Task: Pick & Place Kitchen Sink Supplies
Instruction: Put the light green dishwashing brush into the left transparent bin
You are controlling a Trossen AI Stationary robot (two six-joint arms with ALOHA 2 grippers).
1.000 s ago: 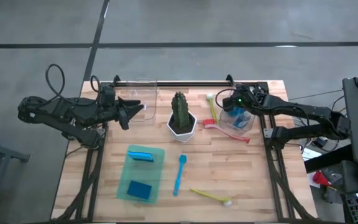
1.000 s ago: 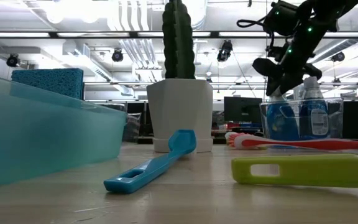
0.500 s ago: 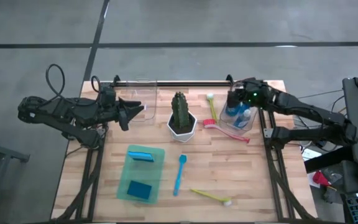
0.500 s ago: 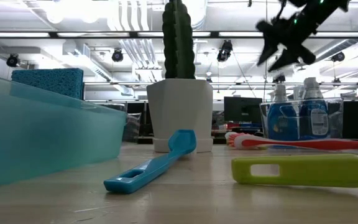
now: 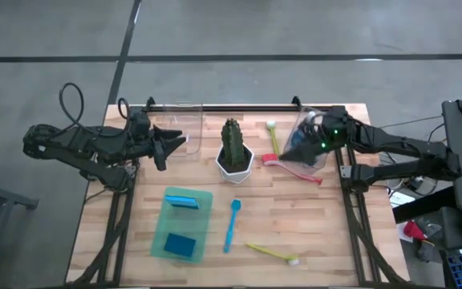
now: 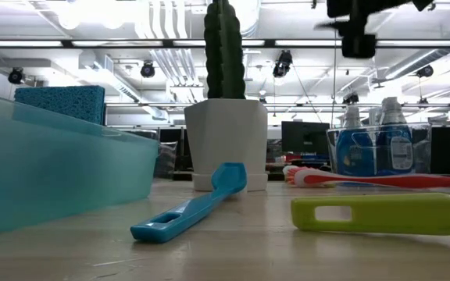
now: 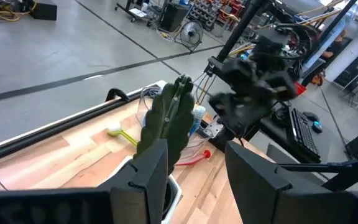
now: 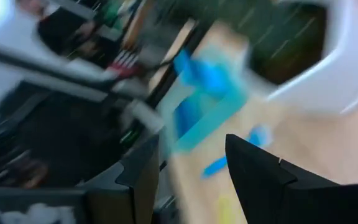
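Note:
My right gripper (image 5: pixel 297 147) hangs open above the clear bin (image 6: pixel 333 156) by the table's far right corner; two blue bottles with pale caps (image 6: pixel 353 147) (image 6: pixel 393 144) stand in it. In the low view the right gripper (image 6: pixel 358 27) is high above the bottles. A pink-red brush (image 5: pixel 299 168) lies in front of the bin, and a white-headed brush (image 5: pixel 271 132) lies left of it. The blue brush (image 5: pixel 231 225) and the yellow brush (image 5: pixel 273 253) lie flat on the near half. A green tray (image 5: pixel 203 233) holds a light sponge (image 5: pixel 183 199) and a dark sponge (image 5: pixel 180 243). My left gripper (image 5: pixel 164 145) waits open at the far left.
A green cactus in a white pot (image 5: pixel 233 150) stands at the far middle, between the two grippers. A second clear bin (image 5: pixel 179 132) sits just in front of the left gripper. A black rail (image 5: pixel 223 105) runs along the far edge. Bare wood lies at the near right (image 5: pixel 335 233).
My right gripper has risen from among the bottles in the clear bin to well above them, and has swung toward the table's left and near side, turning as it went. The bottles have stayed standing in the bin.

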